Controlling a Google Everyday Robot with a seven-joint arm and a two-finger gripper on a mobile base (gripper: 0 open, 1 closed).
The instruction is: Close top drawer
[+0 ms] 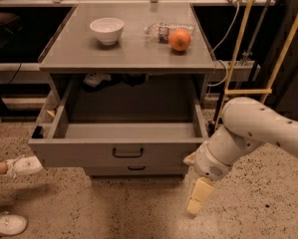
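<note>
1. One big grey cabinet [128,54] with a flat top, standing on a speckled floor.
2. Top drawer [78,154] is pulled far out of the cabinet's front. It's a wide grey box, and its flat front panel faces me.
3. White robot arm [258,128] comes in from the cabinet's right side and bends down low by the drawer's front right corner.
4. Gripper [198,200] hangs off the arm's end, pointing at the floor, lower than the drawer's front panel and in front of the cabinet's right part. It's open.
5. Two white sneakers [20,166] on the floor left of the cabinet.
6. White bowl [106,30] sits on the cabinet top, left of centre.
7. Plastic bottle [162,31] lies on its side on the cabinet top, right of the bowl.
8. Orange [180,40] is on the cabinet top too, right up against the bottle.
9. Small black pull handle [127,153] sits dead centre on the drawer's front.
</note>
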